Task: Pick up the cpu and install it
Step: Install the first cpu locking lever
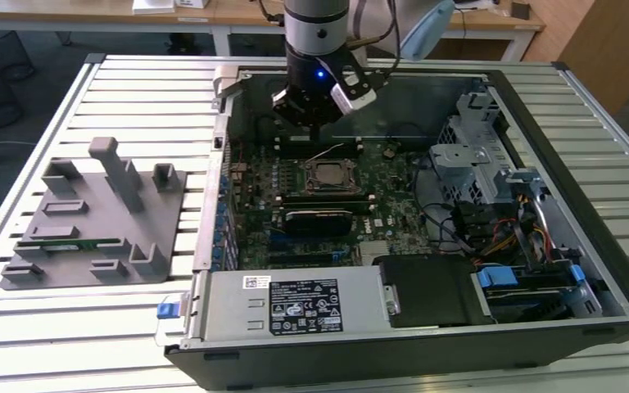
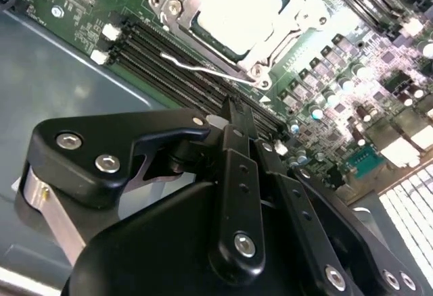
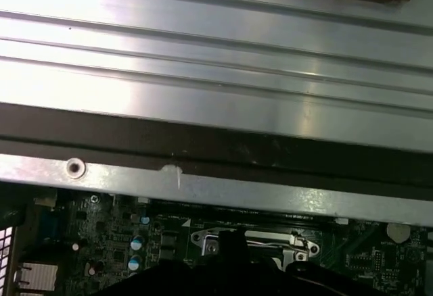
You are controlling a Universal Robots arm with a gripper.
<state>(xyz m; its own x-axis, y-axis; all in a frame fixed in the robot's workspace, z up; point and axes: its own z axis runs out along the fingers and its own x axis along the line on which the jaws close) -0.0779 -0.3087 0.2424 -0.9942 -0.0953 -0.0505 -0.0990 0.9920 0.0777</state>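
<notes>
One cpu (image 1: pixel 329 175) sits in the single socket on the motherboard (image 1: pixel 386 205) inside one open computer case (image 1: pixel 576 205) on the desk (image 1: pixel 140 90), beneath the one tool (image 2: pixel 233 110), fingers together, holding nothing.

The exterior view looks down from high up on the whole open computer case (image 1: pixel 424 205) on the desk (image 1: pixel 128 90). The second wrist view sits close above the motherboard socket (image 2: pixel 237 12); the first shows mostly the slatted table top and the case's edge, with the socket partly seen at the bottom — their shared patch.
</notes>
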